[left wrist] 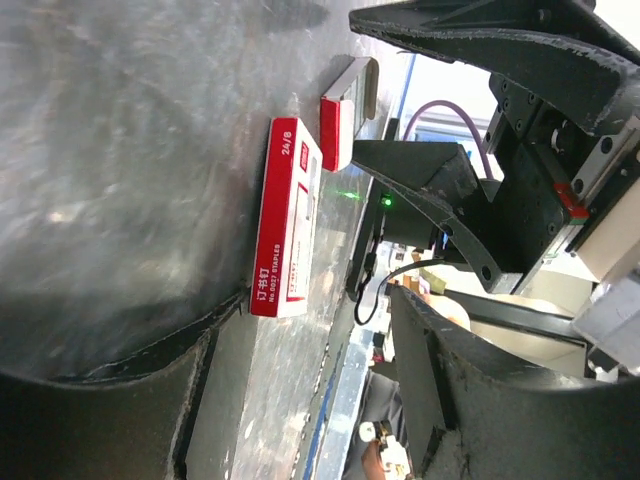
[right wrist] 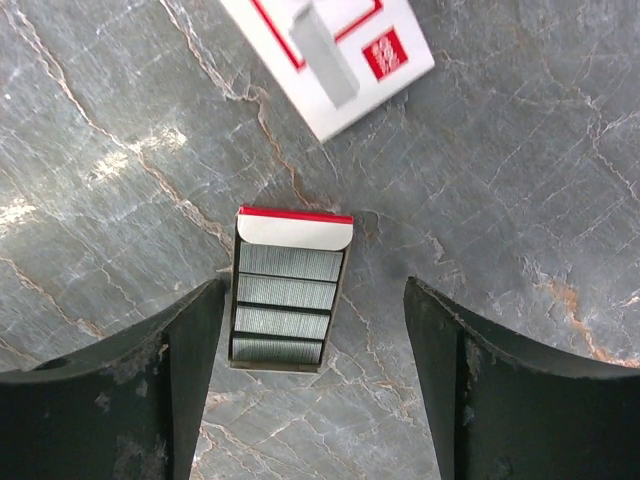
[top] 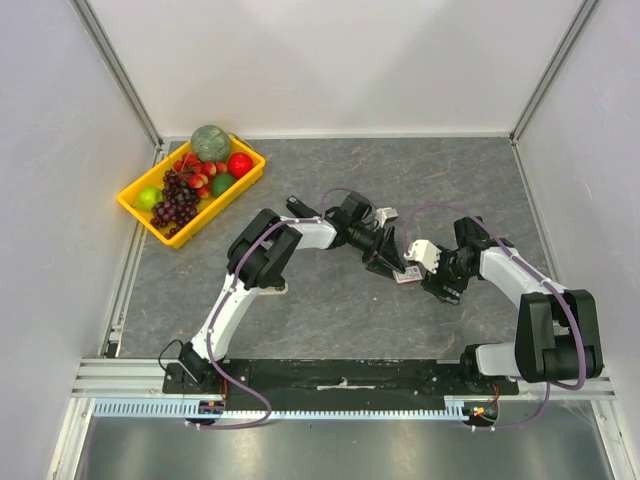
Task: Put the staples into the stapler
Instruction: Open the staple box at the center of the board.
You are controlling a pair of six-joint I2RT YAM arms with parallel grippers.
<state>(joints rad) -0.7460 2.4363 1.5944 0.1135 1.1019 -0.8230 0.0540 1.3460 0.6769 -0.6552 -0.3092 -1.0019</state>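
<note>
Grey staples (right wrist: 285,292) lie as four strips in the small tray (right wrist: 295,230), flat on the stone-patterned table (right wrist: 520,200), right of mid-table in the top view. Right gripper (right wrist: 312,305) sits directly over the tray with its fingers spread wide, one along each long side, touching neither (nothing pinched). The tray's long axis runs along the fingers' reach. Each strip lies crosswise, finger to finger.

By my judgement the right arm is the nearer one. A straight descent would put the fingers round the tray, so closing would squeeze its side walls or the strip ends, not a strip's flanks.

White-and-red sleeve (right wrist: 335,110) lies just beyond the tray and apart from it, with one grey staple strip (right wrist: 325,55) printed on top. Left gripper (left wrist: 318,305) is also spread and holds nothing; the sleeve lies just ahead of it, the tray past that.

Stapler: cannot pick it out in any view.

Yellow bin (top: 135,200) at the far-left corner, well apart, holds grapes (top: 178,205), a melon (top: 210,142) and other fruit.
</note>
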